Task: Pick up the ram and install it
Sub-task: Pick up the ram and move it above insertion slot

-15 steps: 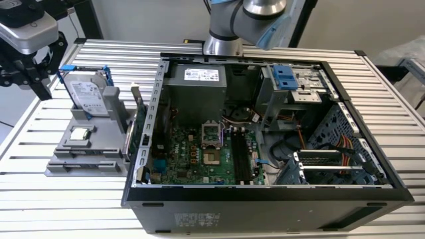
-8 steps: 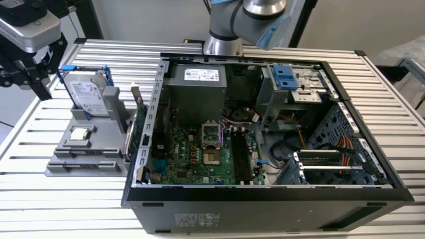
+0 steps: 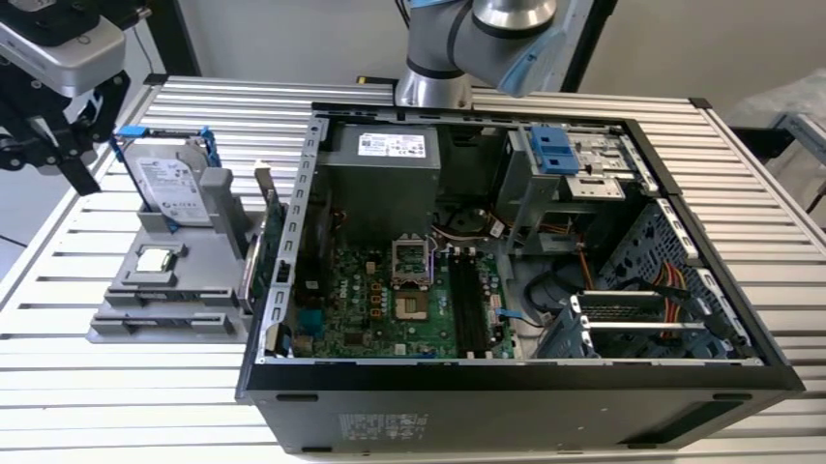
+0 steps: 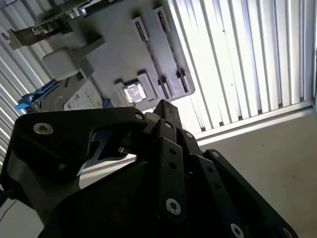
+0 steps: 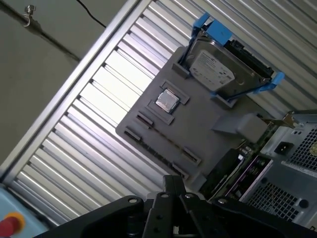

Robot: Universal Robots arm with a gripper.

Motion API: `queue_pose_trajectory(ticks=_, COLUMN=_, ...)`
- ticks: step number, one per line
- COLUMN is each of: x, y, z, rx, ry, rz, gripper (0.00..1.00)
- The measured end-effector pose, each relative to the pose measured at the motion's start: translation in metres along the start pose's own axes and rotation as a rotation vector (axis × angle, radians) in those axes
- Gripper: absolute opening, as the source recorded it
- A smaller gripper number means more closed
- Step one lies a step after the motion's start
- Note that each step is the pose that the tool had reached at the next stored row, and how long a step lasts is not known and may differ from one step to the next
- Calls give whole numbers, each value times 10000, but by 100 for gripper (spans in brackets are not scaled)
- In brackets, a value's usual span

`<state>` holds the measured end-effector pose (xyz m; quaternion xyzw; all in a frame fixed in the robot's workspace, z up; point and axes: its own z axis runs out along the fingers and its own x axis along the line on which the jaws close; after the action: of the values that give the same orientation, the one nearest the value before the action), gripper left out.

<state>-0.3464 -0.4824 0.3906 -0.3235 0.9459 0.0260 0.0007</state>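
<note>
The matte black, angular metal claw point(image 3: 58, 155) hangs above the far corner of the ribbed aluminium table point(image 3: 130, 406), at the exterior view's left. It holds nothing, and it is pressed together.

The ram point(image 3: 170, 294), a thin, dark, flat stick with a pale stretch, appears to sit on edge in a long slot of the moulded grey plastic tray point(image 3: 116, 329). It is below the claw, well apart from it, on the tray's far side from the claw.

Between the claw and the ram lies a small square chip with a shiny silver top point(image 3: 155, 259), seated in a recess. Nearest the claw is a silver hard drive with blue plastic brackets point(image 3: 168, 184), standing upright in the tray just beside it.

Beyond the tray, farther from the claw, is an open black sheet-metal computer case point(image 3: 516, 387) lying on its side. It holds a green motherboard point(image 3: 374, 300) with long black memory slots point(image 3: 467, 309), a boxy grey power supply point(image 3: 387, 164) and bundles of coloured wires. A green card point(image 3: 265, 242) stands on edge between the tray and the case wall.
</note>
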Motion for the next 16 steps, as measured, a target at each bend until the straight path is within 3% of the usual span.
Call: queue_pose_trajectory(ticks=16, x=0, y=0, z=0, rx=-29, ry=77, rz=-1565, gripper=0)
